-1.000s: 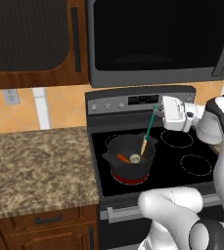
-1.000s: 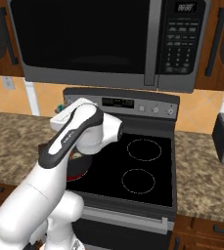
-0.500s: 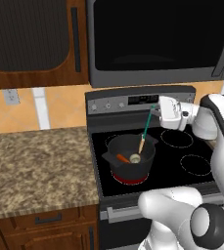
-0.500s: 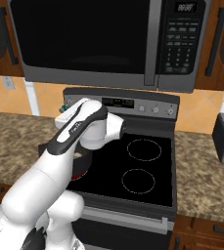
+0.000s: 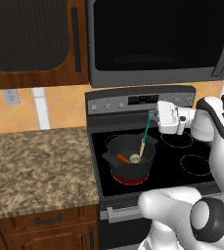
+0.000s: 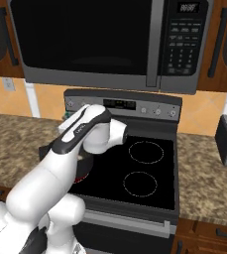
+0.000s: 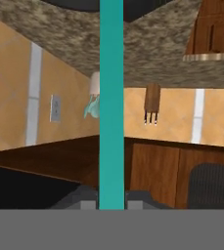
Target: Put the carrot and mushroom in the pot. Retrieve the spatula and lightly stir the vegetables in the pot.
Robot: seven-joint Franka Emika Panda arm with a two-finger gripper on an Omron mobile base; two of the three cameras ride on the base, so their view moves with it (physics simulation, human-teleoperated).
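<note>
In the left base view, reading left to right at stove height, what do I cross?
Granite counter → pot holding the carrot and then the mushroom → pincer shut on the spatula handle → bare right burners.

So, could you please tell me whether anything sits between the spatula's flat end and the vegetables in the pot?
Nothing visible does. The spatula, held by the gripper, slants down into the open pot, its tan end beside the mushroom, with the carrot just left.
</note>
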